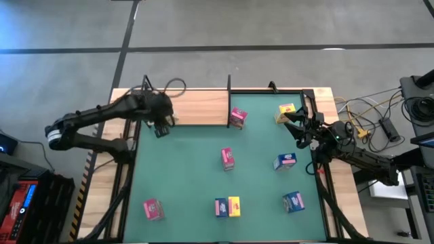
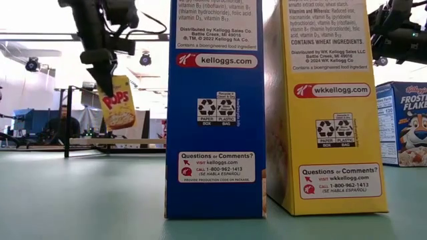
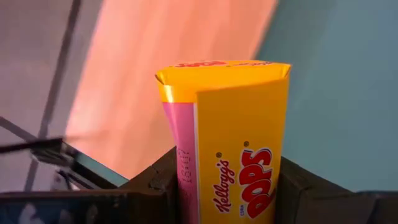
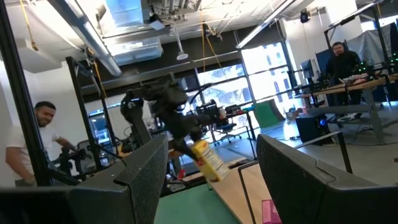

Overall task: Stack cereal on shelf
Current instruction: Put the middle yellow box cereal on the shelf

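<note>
My left gripper [image 1: 161, 127] is over the green mat's far left corner, beside the shelf [image 1: 196, 108], a pale wooden board with black uprights. It is shut on a yellow Corn Pops cereal box [image 2: 117, 101], also seen in the left wrist view as the yellow box [image 3: 230, 143] and across the table as the yellow box [image 4: 208, 160]. My right gripper [image 1: 296, 125] waits open and raised at the table's right side, with nothing between its fingers [image 4: 143, 180]. Several more cereal boxes stand on the mat, among them a pink one [image 1: 237, 117] and a yellow one [image 1: 286, 112]. My left gripper pinches the yellow box between its two fingers [image 3: 158, 180] at the box's upper end [image 2: 110, 83], one finger against the pink narrow side [image 3: 181, 177] and one on the opposite side. The fingers slant down from above. The box hangs tilted below them, clear of the mat.
On the mat stand a pink box [image 1: 227, 158], two blue boxes [image 1: 285, 161] [image 1: 293, 201], a blue and yellow pair [image 1: 227, 207] and a pink box [image 1: 153, 209]. A black upright [image 1: 229, 102] stands at the shelf's right end. People show in the room behind [image 4: 31, 143].
</note>
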Motion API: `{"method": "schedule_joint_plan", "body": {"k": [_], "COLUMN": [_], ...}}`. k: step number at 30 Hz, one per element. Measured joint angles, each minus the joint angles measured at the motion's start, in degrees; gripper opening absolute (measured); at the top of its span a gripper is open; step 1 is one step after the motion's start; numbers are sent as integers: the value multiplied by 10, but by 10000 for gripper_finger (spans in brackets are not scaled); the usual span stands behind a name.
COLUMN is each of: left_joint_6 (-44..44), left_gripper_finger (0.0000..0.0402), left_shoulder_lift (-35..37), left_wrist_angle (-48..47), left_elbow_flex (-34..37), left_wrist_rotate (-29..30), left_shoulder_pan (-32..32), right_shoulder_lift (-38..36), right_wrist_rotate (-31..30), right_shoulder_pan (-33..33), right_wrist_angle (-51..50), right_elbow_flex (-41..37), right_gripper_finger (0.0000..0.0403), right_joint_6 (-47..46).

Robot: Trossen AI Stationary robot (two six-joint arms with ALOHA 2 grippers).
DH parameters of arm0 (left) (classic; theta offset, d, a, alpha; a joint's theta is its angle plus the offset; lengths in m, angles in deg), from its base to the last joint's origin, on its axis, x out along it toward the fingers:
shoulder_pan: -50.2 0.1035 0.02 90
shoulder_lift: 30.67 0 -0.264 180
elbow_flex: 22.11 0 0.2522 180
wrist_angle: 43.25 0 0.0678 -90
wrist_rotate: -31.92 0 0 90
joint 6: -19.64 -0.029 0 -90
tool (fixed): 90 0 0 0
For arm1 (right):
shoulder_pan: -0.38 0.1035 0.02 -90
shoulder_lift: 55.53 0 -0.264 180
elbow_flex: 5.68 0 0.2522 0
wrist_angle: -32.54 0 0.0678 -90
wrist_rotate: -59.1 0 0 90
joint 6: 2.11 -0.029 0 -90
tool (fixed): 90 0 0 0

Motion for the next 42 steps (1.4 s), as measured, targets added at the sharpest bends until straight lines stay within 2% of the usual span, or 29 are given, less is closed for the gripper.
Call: {"method": "schedule_joint_plan", "body": {"k": [6,13,19,28,42], "left_joint_6": [-77,-174,-186,-213,-293], "left_gripper_finger": [134,134,139,170,173], "left_shoulder_lift": [-11,-43,-68,-69,-82], "left_wrist_angle": [16,33,46,80,138], "left_elbow_flex": [0,0,-3,1,1], "left_wrist_rotate": [-23,-52,-56,-49,-50], "left_shoulder_pan": [87,143,170,178,229], "right_shoulder_lift": [0,0,0,0,0], "right_wrist_rotate": [0,0,0,0,0], "right_shoulder_pan": [0,0,0,0,0], "right_wrist_angle": [0,0,0,0,0], "right_elbow_flex": [0,0,0,0,0], "right_gripper_finger": [235,235,235,235,235], "right_joint_6": [0,0,0,0,0]}}
